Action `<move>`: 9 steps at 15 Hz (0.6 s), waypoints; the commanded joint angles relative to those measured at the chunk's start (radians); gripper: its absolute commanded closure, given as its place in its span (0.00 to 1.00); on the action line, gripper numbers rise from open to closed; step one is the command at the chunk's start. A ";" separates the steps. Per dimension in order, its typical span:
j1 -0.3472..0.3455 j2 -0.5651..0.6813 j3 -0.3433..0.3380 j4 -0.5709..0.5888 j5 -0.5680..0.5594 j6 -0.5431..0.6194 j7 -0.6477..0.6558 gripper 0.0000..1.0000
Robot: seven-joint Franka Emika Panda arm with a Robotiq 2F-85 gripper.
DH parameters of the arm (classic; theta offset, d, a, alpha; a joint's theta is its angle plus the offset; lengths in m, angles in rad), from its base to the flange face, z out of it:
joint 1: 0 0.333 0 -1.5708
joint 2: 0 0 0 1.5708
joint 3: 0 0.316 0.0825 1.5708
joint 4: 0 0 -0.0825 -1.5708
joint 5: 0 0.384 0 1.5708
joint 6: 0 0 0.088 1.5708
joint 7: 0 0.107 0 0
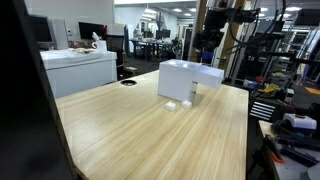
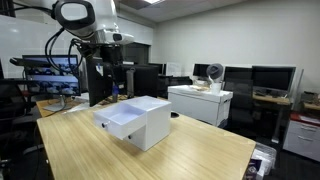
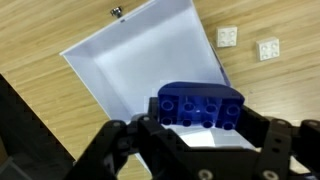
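Note:
In the wrist view my gripper (image 3: 200, 125) is shut on a blue toy brick (image 3: 200, 107) with studs on top. It hangs above a white open box (image 3: 140, 60) that sits on the wooden table (image 3: 50, 130). Two small white bricks (image 3: 228, 36) (image 3: 268, 48) lie on the table beside the box. In both exterior views the box (image 1: 185, 78) (image 2: 135, 120) stands near the table's far part, with the arm and gripper (image 1: 208, 42) (image 2: 112, 62) raised above it. The small white bricks (image 1: 180, 102) lie at the box's foot.
The long wooden table (image 1: 150, 135) (image 2: 150, 160) fills the foreground. A round cable hole (image 1: 128, 83) is in its top. Office desks, monitors (image 2: 265, 78) and chairs stand around. A white cabinet (image 1: 80, 68) is to one side, and equipment racks (image 1: 290, 60) to the other.

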 commanded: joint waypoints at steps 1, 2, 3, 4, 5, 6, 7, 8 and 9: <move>0.003 -0.008 -0.049 -0.066 0.083 0.060 -0.153 0.55; 0.004 -0.017 -0.059 -0.080 0.100 0.075 -0.199 0.55; 0.001 -0.025 -0.066 -0.092 0.115 0.089 -0.242 0.55; -0.001 -0.030 -0.071 -0.101 0.125 0.096 -0.274 0.55; -0.005 -0.036 -0.074 -0.108 0.133 0.104 -0.302 0.55; -0.007 -0.044 -0.076 -0.114 0.144 0.108 -0.330 0.55; -0.009 -0.056 -0.078 -0.118 0.152 0.116 -0.360 0.55; -0.010 -0.066 -0.079 -0.121 0.159 0.119 -0.393 0.55; -0.016 -0.075 -0.074 -0.122 0.158 0.125 -0.414 0.55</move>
